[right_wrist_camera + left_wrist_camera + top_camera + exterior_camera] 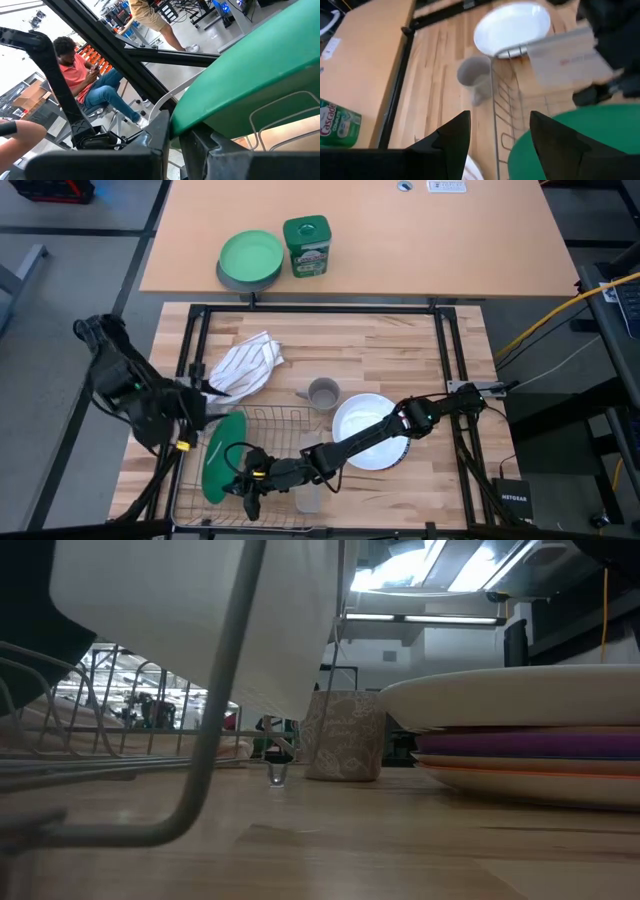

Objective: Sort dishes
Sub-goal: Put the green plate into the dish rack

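The large dark green plate [222, 456] is round, plain and smooth, held tilted above the wire rack [262, 419] at the near left. The right gripper [247, 483] jaws pinch its rim. The left gripper [198, 402] jaws are partly open, holding nothing.

Wooden table [390, 345] with rack [265, 420], mug [322, 393], plate stack [365, 430].

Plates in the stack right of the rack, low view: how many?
4 visible: white plate on top, a pale one under it, then purple plate, then a pale orange-rimmed plate on the table. Thinner ones between may be hidden.
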